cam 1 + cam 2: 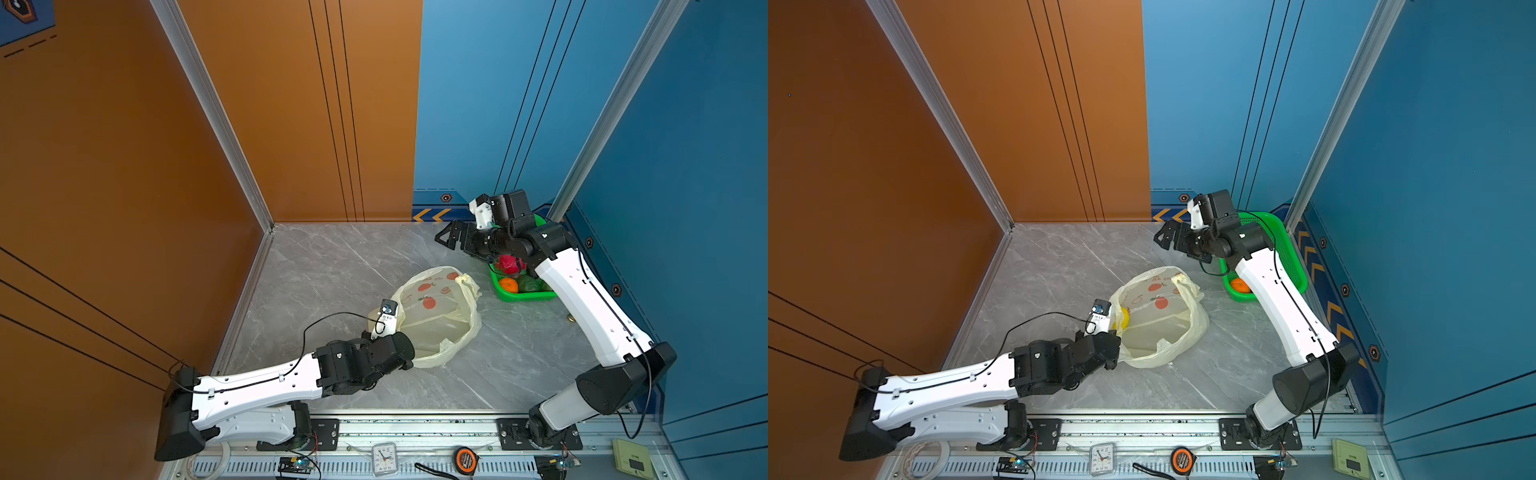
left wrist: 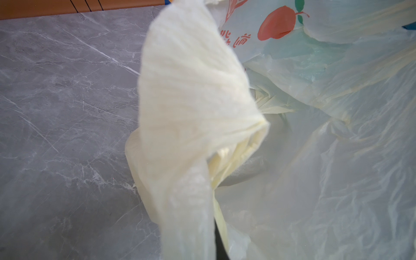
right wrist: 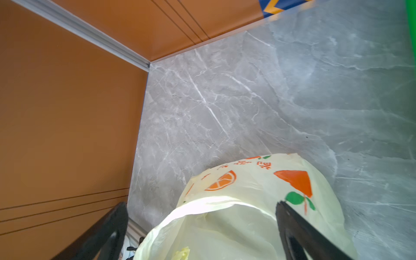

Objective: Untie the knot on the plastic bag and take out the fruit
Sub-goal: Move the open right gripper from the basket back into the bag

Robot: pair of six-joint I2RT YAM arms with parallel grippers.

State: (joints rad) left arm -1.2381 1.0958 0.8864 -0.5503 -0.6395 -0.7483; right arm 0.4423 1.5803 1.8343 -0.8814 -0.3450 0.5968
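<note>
The left gripper (image 2: 219, 247) was pressed shut, and going by the blurry wrist shot it looked like it was pinching the plastic bag (image 1: 440, 316) by a loop handle (image 2: 191, 90). The right gripper (image 1: 449, 237) hung spread wide in the air near the green basket (image 1: 524, 296), touching nothing. The bag lay mid-table, mouth gaping, with a yellow fruit (image 1: 1124, 316) just inside. A dragon fruit (image 1: 509, 264), an orange (image 1: 508, 285) and a green fruit (image 1: 530, 284) sat in the basket. Grey marble tabletop (image 1: 332, 270), orange wall (image 1: 124, 166) left, blue wall (image 1: 685, 166) right.
</note>
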